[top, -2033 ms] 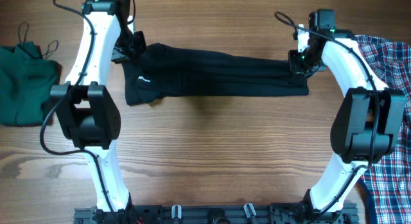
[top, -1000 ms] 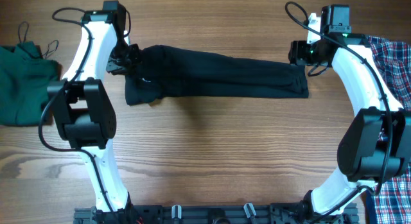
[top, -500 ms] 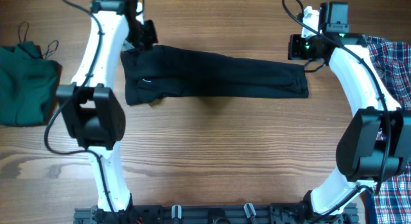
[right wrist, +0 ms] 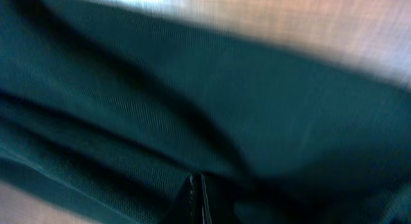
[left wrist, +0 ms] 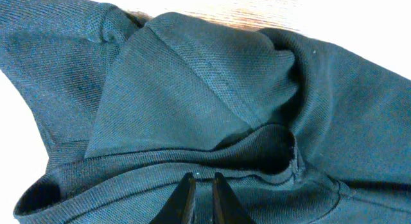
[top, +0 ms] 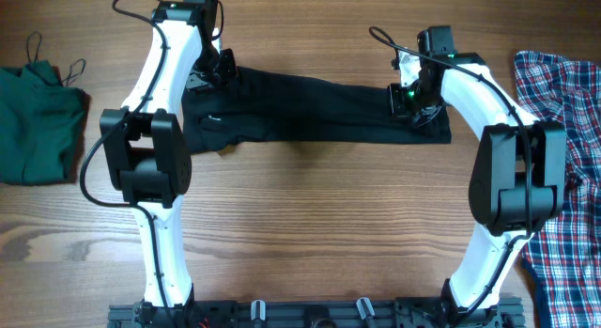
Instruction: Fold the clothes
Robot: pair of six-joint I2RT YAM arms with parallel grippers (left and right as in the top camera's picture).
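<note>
The black shirt (top: 319, 107) lies as a long narrow band across the far half of the table, its small white logo near the left end. My left gripper (top: 214, 72) is at the band's upper left corner. In the left wrist view the left gripper (left wrist: 201, 178) is nearly shut, with its fingertips above the shirt (left wrist: 192, 89). My right gripper (top: 413, 101) sits on the band's right end. The right wrist view, which is blurred, shows the right gripper (right wrist: 198, 179) shut, fingers together against the dark fabric (right wrist: 257, 108).
A dark green strappy top (top: 33, 121) is bunched at the left table edge. A plaid shirt (top: 563, 131) lies along the right edge. Bare wooden table (top: 310, 225) stretches in front of the black shirt, between the two arm bases.
The right gripper has shut and has moved left and toward me, from beyond the shirt's right end onto it. The left gripper has opened slightly at the shirt's left corner.
</note>
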